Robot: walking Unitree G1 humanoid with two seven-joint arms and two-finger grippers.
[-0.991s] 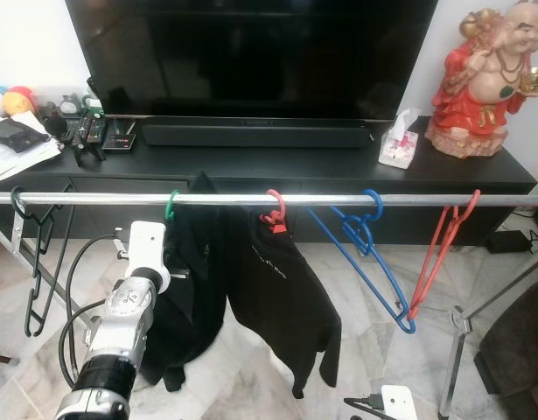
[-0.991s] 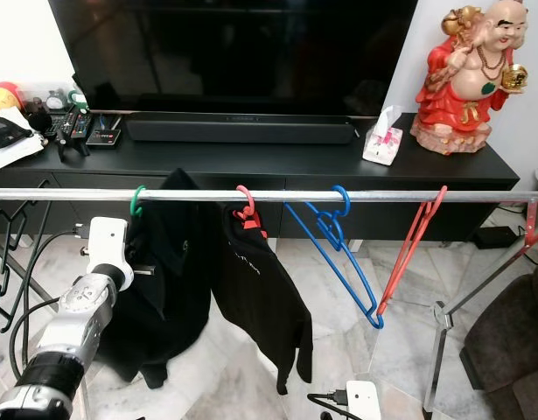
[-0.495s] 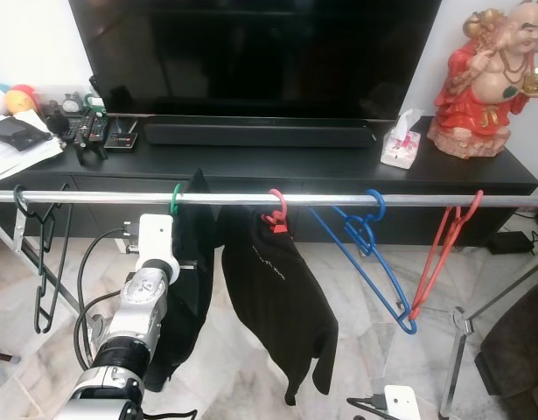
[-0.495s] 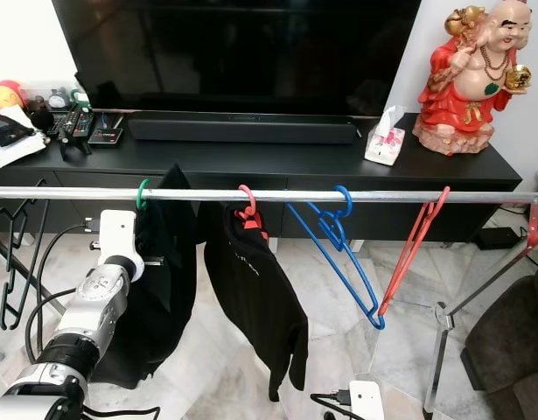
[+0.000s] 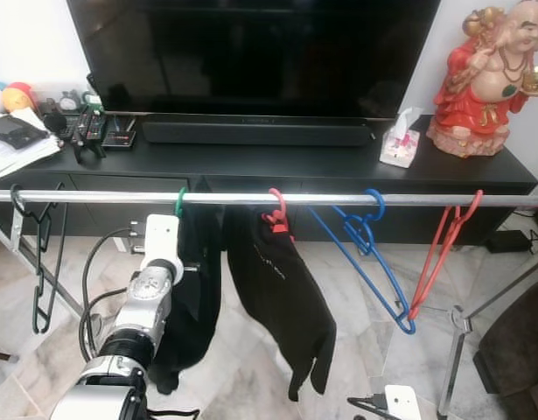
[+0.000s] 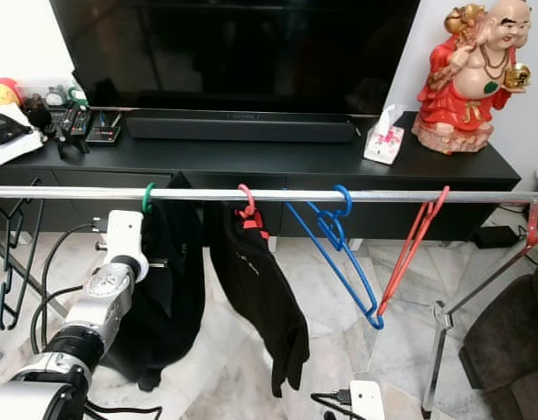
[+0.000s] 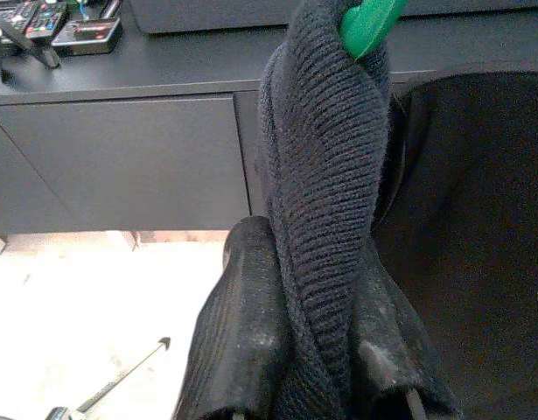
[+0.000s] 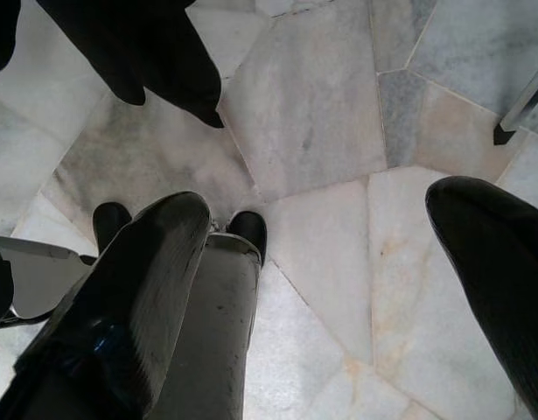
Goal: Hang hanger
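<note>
The green hanger hangs on the silver rail, mostly hidden under a dark knit top. The left end effector pinches that top. The right end effector hangs wide apart above the floor.

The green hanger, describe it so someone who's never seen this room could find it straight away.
Find the metal rail running across in front of the TV stand. The green hanger hooks over it left of the middle, carrying a dark knitted garment that the left tool pinches. Its neighbours have black, pink, blue and red hooks; only this one is green.
</note>
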